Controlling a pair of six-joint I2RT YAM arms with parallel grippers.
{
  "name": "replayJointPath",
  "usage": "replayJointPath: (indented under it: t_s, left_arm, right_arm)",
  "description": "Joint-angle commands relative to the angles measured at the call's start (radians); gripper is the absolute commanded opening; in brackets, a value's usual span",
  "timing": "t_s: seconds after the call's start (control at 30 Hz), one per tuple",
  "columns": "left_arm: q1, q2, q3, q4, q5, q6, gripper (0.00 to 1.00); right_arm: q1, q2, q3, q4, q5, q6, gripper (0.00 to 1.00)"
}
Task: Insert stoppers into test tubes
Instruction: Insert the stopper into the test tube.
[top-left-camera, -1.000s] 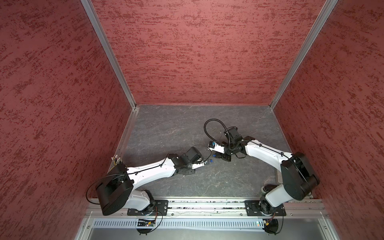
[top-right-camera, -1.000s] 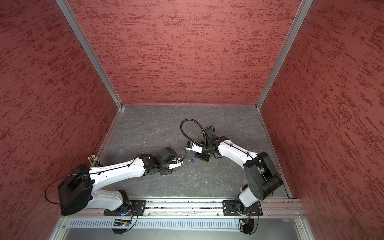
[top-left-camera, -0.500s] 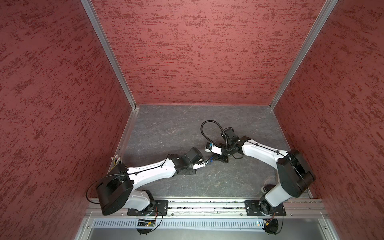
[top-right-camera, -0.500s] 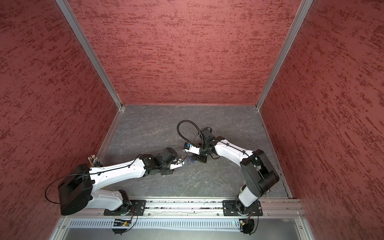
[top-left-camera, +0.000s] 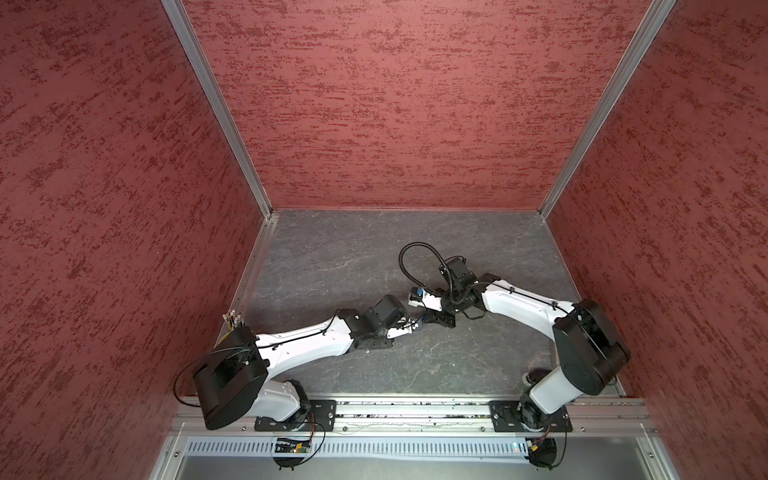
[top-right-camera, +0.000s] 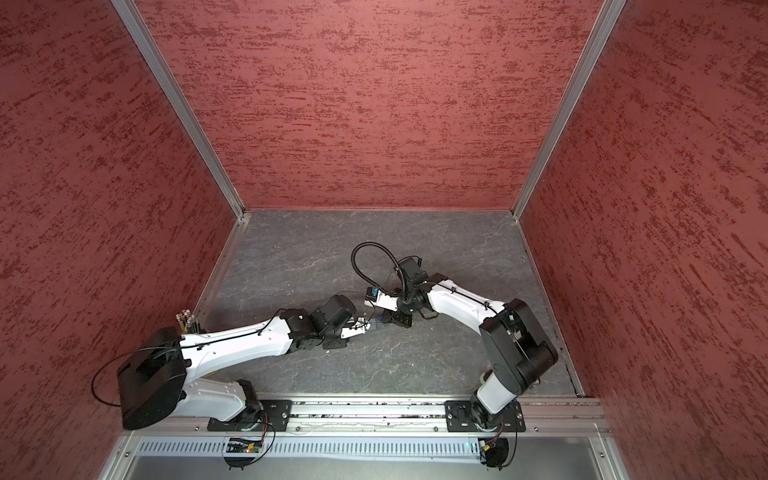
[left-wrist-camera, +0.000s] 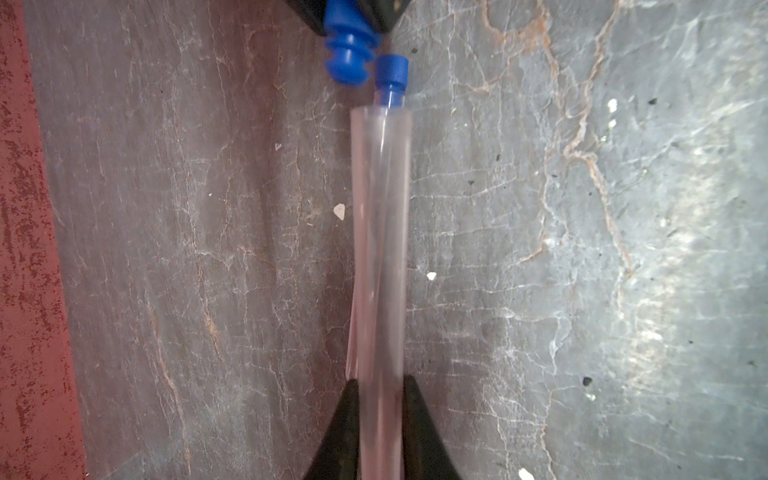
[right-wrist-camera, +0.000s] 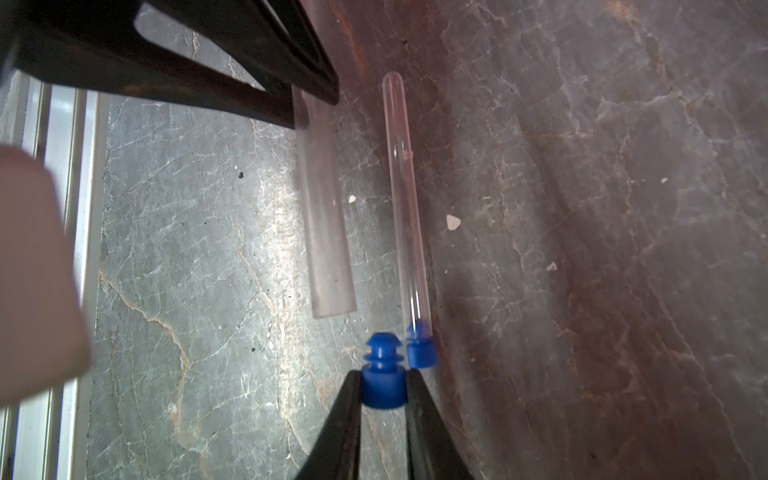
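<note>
the capped tube (right-wrist-camera: 405, 199) looks clear, glossy; the held stopper (right-wrist-camera: 382, 382) matt, rubbery (tabletop (right-wrist-camera: 582, 208) veined, stone-like)

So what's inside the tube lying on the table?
A blue stopper plugs one end of the lying tube. The rest looks empty. From the left wrist view, the held tube in the left claw covers most of it.

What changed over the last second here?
The right gripper, shut on a blue stopper, moved toward the mouth of the test tube held by the left gripper, closing the gap. The left arm stayed put; both grips unchanged.
</note>
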Motion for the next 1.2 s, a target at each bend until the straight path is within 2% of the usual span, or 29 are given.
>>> replayJointPath:
  t_s: [0.0, 1.17]
  left_arm:
    - [-0.006, 0.01, 0.0, 0.022, -0.011, 0.009, 0.18]
    - [-0.014, 0.019, 0.002, 0.026, -0.011, 0.018, 0.18]
  right_arm:
    - [0.011, 0.009, 0.016, -0.023, -0.039, 0.008, 0.21]
    - [0.029, 0.014, 0.027, -0.04, -0.039, -0.008, 0.21]
